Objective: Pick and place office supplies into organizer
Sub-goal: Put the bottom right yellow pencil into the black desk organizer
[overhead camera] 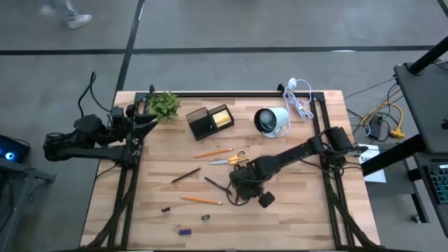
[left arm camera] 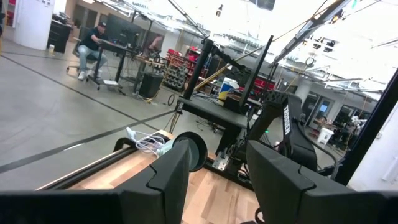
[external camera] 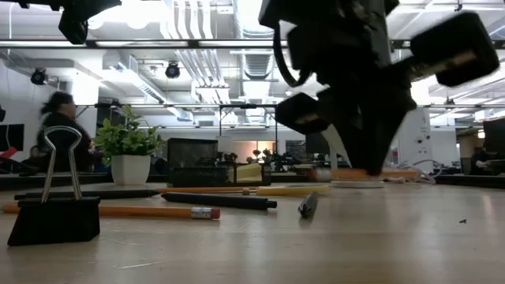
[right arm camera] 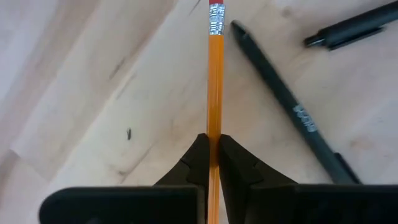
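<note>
From left to right we list: left gripper at the table's left edge, fingers apart on nothing; organizer near the far edge; right gripper mid-table pinching an orange pencil beside a dark pen whose writing we cannot read.

Orange pencil, black pen, perhaps yellow sticky-note block.

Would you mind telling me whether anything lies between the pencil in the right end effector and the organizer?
The scissors and another pencil lie on the table between the held pencil and the organizer.
</note>
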You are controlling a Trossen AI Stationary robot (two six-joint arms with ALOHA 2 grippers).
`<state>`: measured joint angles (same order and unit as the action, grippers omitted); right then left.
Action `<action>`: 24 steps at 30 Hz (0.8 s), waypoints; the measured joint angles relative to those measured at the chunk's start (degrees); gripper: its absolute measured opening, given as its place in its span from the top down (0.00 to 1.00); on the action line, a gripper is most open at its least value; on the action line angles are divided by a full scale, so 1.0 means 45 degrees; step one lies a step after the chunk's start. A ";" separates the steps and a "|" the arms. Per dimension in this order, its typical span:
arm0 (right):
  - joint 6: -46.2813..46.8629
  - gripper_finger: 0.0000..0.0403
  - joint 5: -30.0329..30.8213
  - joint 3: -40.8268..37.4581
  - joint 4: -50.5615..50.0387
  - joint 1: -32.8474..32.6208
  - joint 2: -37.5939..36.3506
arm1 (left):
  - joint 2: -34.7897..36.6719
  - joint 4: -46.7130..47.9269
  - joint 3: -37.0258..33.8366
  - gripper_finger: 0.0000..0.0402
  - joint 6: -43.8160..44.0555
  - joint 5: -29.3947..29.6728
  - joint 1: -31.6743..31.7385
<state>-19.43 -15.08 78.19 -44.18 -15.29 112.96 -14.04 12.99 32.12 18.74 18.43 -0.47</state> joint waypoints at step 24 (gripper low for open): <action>0.4105 0.98 -0.0964 0.2099 0.2074 0.2687 -0.0964 | 0.0000 -0.0005 0.0010 0.64 0.0040 -0.0004 0.0000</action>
<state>-0.96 -19.42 87.64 -34.85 -3.20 108.62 -14.04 12.97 32.16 18.92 18.41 -0.47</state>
